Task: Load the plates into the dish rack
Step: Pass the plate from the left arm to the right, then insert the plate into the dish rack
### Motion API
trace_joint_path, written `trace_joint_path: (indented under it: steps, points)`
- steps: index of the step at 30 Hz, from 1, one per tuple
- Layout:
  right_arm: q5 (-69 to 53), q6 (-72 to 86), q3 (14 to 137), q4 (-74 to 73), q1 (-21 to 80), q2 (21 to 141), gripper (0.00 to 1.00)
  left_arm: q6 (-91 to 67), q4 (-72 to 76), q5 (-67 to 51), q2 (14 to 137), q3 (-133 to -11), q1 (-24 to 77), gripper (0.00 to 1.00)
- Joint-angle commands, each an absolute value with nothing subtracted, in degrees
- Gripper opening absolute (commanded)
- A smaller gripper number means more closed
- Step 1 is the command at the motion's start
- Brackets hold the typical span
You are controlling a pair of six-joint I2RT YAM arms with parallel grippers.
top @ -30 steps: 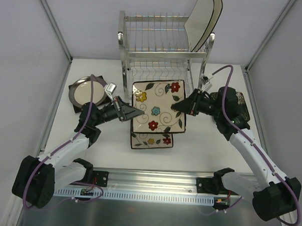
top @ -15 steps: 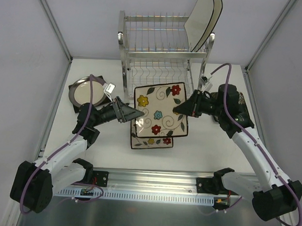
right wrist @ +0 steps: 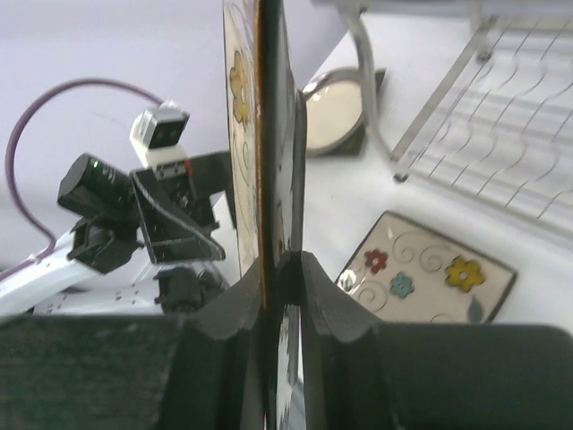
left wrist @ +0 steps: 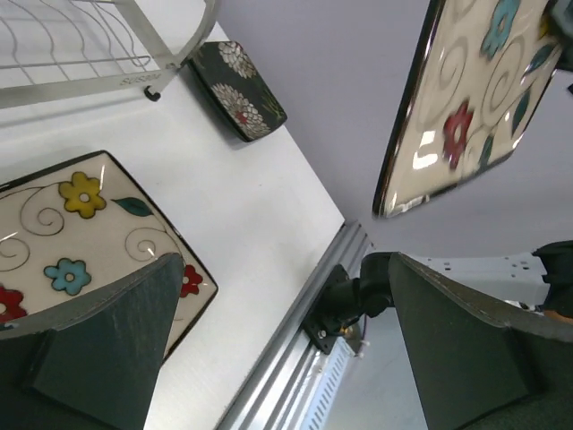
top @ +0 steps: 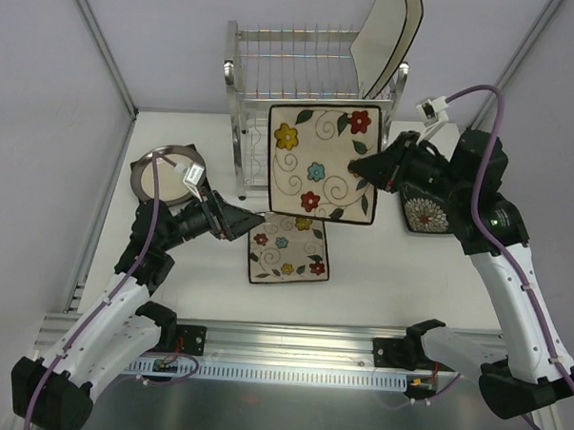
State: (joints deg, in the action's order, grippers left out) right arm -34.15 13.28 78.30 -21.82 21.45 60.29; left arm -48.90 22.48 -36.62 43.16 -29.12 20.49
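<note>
Chrome dish rack (top: 312, 83): one white plate (top: 385, 38) in | my right gripper (top: 358, 166) clamps flowered plate (top: 318, 159) | left gripper (top: 255, 216) released, empty | more on table (top: 399, 267)

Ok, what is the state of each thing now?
Left gripper: open, empty.
Right gripper: shut on raised flowered plate.
Second flowered plate: flat on table.
White plate: standing in dish rack top.
Round plate: lying flat.
Dark floral plate: lying flat.

A white flat tabletop (top: 399, 267) lay between pale grey walls (top: 43, 119); a slotted aluminium rail (top: 290, 353) ran along its near edge.
</note>
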Motion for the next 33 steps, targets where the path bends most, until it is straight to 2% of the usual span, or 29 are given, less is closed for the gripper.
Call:
trace_joint_path:
  steps: [1, 10, 14, 23, 33]
  points:
    - [-28.6, 9.6, 88.6, -13.6, 21.2, 59.6, 0.01, -38.7, 10.5, -30.3, 37.1, -33.0, 19.8, 0.99]
    - [-15.7, 4.9, 99.3, -4.6, 21.4, 64.8, 0.00, -25.4, -11.4, -13.5, 30.8, -36.9, 19.7, 0.99]
    - [-10.6, 2.2, 103.9, -0.3, 21.9, 68.0, 0.01, -20.6, -15.9, -6.7, 29.7, -36.6, 19.8, 0.99]
    - [-4.4, -4.2, 110.7, 12.6, 23.4, 76.1, 0.01, -17.1, -17.8, 3.9, 31.2, -31.8, 19.8, 0.99]
    - [6.1, -15.3, 114.4, 24.4, 26.5, 83.7, 0.01, -15.1, -17.3, 6.0, 36.3, -32.4, 19.7, 0.99]
